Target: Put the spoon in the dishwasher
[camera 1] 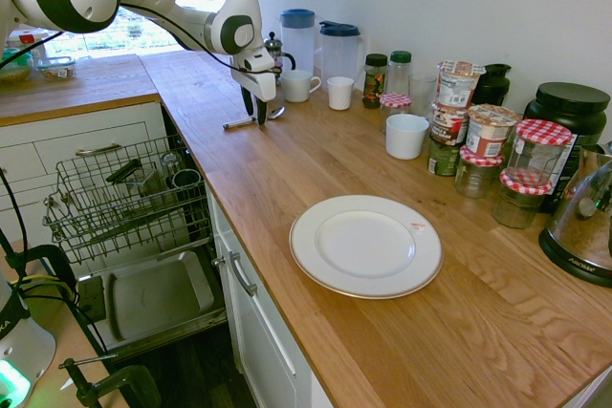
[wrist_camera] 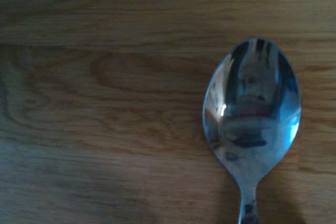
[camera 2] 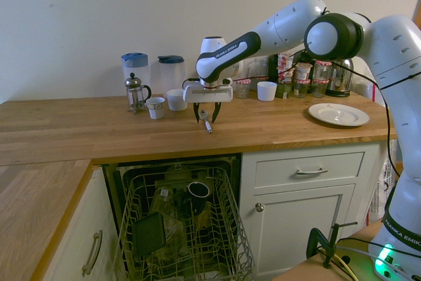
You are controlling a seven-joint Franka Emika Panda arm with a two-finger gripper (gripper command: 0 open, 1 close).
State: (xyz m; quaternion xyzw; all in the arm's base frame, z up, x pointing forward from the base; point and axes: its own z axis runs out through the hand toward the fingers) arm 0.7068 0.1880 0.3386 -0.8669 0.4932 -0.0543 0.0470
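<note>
On the counter [camera 1: 316, 155] at the plate's [camera 1: 365, 245] eleven o'clock, the gripper [camera 2: 207, 120] is straddling the lying spoon [camera 2: 206, 122], jaws spread; closing comes next, then carrying to the dishwasher [camera 2: 184, 228].

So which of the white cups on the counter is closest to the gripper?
The handled white mug in front of the blue-lidded jug, just beyond the gripper. The handleless cup and the wide cup stand farther along the counter.

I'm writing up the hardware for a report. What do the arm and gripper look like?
A glossy white arm of rounded segments with black joint rings and a dark lettered strip on its forearm. A thin black cable runs along it. The white-bodied gripper has two dark fingers.
</note>
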